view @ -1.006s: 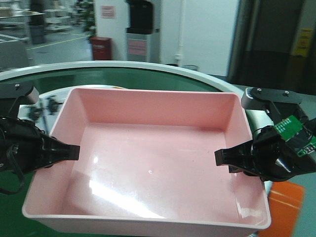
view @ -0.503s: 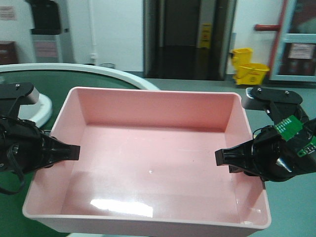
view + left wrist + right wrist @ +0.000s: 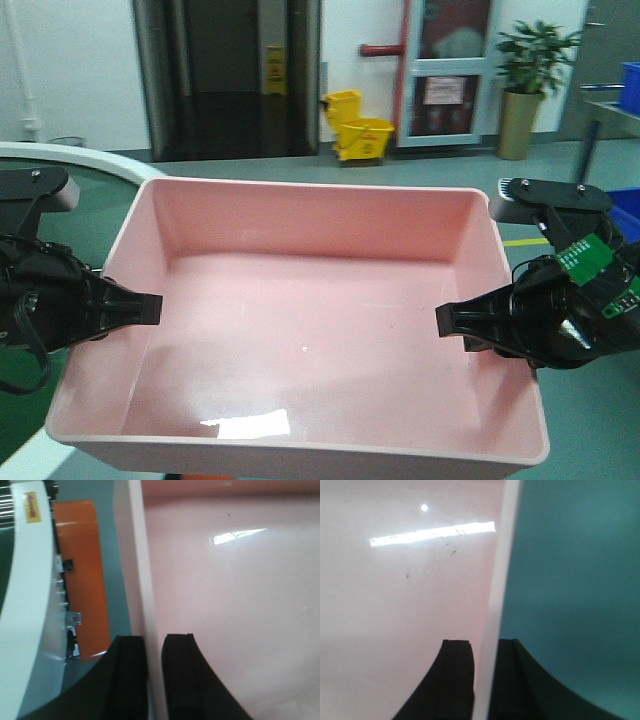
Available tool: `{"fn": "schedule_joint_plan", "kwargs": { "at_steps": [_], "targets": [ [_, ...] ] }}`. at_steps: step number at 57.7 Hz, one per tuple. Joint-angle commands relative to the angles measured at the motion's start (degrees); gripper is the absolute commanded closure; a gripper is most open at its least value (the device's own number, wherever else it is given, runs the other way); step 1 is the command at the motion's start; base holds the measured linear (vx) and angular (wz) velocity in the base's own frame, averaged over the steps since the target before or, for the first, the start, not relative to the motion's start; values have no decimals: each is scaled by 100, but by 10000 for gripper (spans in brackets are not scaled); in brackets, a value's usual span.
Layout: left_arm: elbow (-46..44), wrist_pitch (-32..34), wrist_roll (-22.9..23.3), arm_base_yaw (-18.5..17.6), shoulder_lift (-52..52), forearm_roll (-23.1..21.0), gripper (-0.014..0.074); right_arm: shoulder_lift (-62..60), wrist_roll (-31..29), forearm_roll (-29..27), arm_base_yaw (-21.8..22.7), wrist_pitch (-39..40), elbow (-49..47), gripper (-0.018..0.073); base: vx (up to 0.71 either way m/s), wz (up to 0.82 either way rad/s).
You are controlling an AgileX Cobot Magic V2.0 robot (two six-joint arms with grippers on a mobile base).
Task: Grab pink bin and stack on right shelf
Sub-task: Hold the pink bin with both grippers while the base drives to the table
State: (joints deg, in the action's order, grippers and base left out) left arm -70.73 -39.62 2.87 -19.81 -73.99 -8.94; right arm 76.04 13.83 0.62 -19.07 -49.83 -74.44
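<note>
The pink bin (image 3: 310, 320) is wide, shallow and empty, held up in front of me between both arms. My left gripper (image 3: 135, 308) is shut on the bin's left wall; in the left wrist view the gripper (image 3: 154, 645) has one black finger outside and one inside the pink wall (image 3: 142, 580). My right gripper (image 3: 462, 322) is shut on the bin's right wall; in the right wrist view the gripper (image 3: 485, 647) straddles the pale rim (image 3: 502, 570). The dark shelf with tape lines is out of view.
The green conveyor with its white rim (image 3: 60, 160) curves away at far left. An orange panel (image 3: 82, 570) lies below the bin's left side. Behind are dark lift doors (image 3: 225, 70), a yellow mop bucket (image 3: 358, 125), a potted plant (image 3: 530, 80) and blue crates (image 3: 625, 200). Teal floor (image 3: 575, 580) is under the right side.
The whole view has swung to the right: the conveyor has slid off to the left and doors, mop bucket and plant have come into view. Both grippers keep the same hold on the bin.
</note>
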Motion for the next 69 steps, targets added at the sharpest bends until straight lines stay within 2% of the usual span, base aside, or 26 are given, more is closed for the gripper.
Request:
{"fn": "schedule_joint_plan", "kwargs": {
  "at_steps": [1,48,69],
  "targets": [
    [-212,447,-80,21,183,116,598,-195,-144,263,48,355,-189,568,-7,-54],
    [-212,447,-80,21,183,116,598,-195,-144,245,48,355,-189,568,8,-54],
    [-212,447,-80,21,183,116,598,-195,-144,221,48,355,-189,568,26,-25]
  ]
}}
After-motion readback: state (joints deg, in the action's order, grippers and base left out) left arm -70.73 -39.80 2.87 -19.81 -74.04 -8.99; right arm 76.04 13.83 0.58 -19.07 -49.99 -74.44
